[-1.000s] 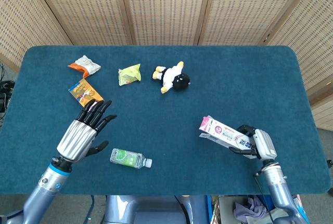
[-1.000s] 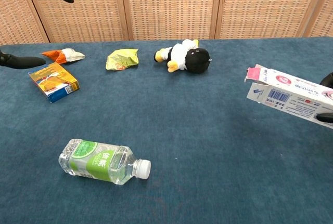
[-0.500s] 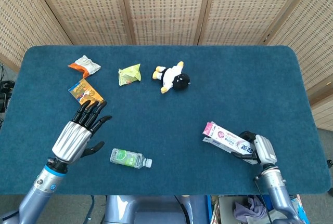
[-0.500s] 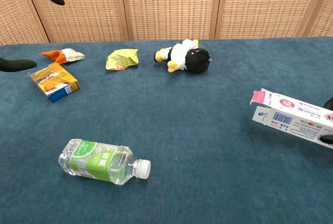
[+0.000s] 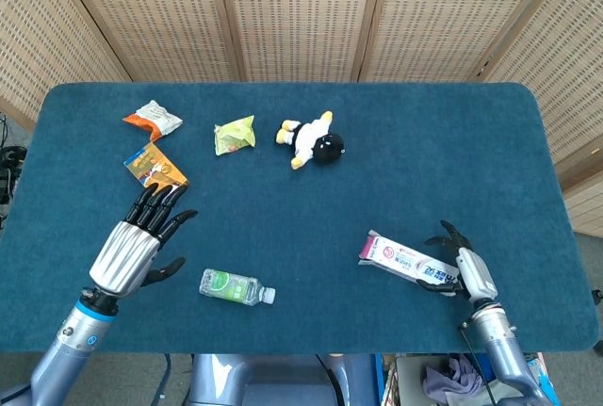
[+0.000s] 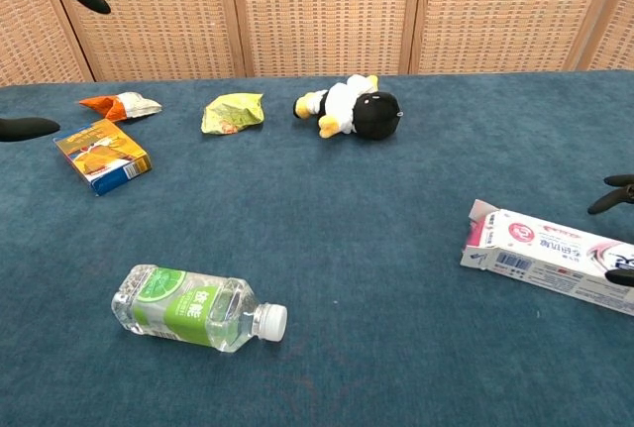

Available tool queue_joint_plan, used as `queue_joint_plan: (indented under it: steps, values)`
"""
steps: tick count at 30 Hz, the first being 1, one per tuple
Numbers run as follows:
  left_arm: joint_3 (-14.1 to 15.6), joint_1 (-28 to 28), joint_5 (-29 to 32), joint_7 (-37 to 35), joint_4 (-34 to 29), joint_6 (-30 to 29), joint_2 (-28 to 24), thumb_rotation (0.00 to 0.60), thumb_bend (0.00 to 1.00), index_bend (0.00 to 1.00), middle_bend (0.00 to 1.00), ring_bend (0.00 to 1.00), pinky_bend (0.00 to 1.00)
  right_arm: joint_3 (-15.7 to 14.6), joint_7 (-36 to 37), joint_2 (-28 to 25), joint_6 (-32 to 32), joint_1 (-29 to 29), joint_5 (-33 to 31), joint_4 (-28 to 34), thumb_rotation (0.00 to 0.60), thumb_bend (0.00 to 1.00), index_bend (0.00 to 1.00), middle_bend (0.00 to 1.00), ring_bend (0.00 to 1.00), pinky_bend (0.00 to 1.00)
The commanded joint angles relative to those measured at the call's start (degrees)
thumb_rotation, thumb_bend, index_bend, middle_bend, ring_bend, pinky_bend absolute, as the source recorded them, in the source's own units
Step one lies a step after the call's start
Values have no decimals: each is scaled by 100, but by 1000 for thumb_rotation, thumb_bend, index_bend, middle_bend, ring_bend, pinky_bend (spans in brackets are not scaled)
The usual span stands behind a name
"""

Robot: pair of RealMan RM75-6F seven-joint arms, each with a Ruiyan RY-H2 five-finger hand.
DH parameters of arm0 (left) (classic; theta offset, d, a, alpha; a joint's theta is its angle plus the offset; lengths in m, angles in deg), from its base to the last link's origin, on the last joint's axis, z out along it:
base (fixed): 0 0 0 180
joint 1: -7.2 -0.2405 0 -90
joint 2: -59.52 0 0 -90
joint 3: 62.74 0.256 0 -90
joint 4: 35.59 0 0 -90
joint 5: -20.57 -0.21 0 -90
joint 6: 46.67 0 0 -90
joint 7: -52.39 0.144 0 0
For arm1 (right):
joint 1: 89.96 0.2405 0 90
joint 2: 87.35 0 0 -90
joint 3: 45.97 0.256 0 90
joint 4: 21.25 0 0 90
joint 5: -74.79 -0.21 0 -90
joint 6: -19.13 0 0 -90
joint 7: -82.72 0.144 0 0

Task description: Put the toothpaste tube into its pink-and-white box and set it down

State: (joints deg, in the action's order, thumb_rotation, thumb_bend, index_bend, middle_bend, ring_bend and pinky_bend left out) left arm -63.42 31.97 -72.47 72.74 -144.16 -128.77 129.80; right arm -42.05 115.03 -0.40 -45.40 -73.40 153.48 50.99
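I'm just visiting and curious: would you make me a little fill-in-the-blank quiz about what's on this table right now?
1. The pink-and-white box lies flat beside the robot's ____ hand.
2. The water bottle has a ____ label.
3. The plush toy lies to the ____ of the yellow-green packet in the head view.

Missing words: right; green; right
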Motion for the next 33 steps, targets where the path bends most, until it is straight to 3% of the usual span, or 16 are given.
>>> queue_joint_plan:
  steps: [1, 6, 11, 15, 19, 25, 33]
  values:
    - [-6, -46, -7, -67, 40, -12, -1, 600, 239, 205, 0, 0, 0, -5, -43, -49, 25, 5, 11, 70, 600, 38, 181, 0, 0, 0]
    - [7, -150, -41, -193, 92, -52, -20, 600, 239, 205, 0, 0, 0, 14, -127, -133, 12, -9, 15, 200, 600, 38, 147, 0, 0, 0]
    - [106, -340, -22, -230, 115, -120, -102, 600, 239, 147, 0, 0, 0, -17, -392, -268, -443, -107, 324, 429, 600, 38, 135, 0, 0, 0]
    - [332, -655, 169, 338, 115, -166, -230, 600, 237, 10, 0, 0, 0, -123, -1191, -440, -1006, -203, 781, 657, 600, 38, 118, 0, 0, 0]
    - [541, -921, 538, 1026, 54, -107, -290, 600, 237, 0, 0, 0, 0, -240, -2267, -586, -1334, -314, 1025, 765, 600, 38, 83, 0, 0, 0]
    - [756, -1290, 871, 1253, 328, -134, -23, 600, 237, 0, 0, 0, 0, -353, -3441, -712, -1529, -544, 953, 1018, 600, 38, 24, 0, 0, 0]
    - [708, -1575, 937, 991, 906, -285, 285, 600, 237, 0, 0, 0, 0, -371, -3792, -839, -1628, -659, 918, 1272, 600, 39, 0, 0, 0, 0]
